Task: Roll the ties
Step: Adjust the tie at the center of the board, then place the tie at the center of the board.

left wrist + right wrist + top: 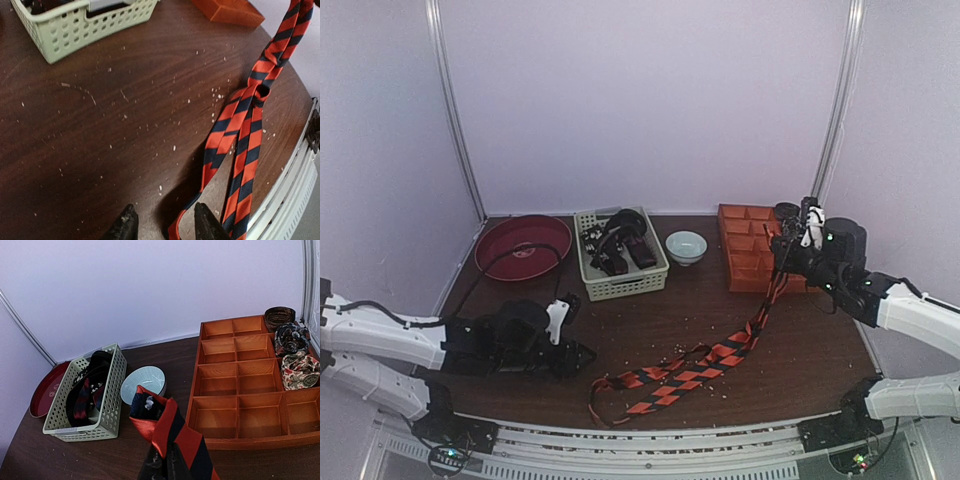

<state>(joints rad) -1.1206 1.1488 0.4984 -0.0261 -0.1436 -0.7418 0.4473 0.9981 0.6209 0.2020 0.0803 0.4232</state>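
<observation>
the striped tie [690, 375] lies loosely folded on the near middle of the counter [650, 320], then rises off the wood to the right, up to the right gripper [165, 462]. that gripper is closed tight on the tie near one end, with a short fold of fabric standing above its jaws. the left gripper [165, 227] sits low at the tie's near left end, jaws partly apart and gripping nothing. the narrow tip lies between its fingers [125, 225], seemingly close to the right one, though contact is hard to judge. farther back, a pale green basket [655, 285] holds dark ties [620, 248], with a red plate [523, 247] on its left and a small bowl [686, 246] on its right. an orange divided box [745, 272] stands far right, with rolled ties [299, 371] in its right-hand compartments.
</observation>
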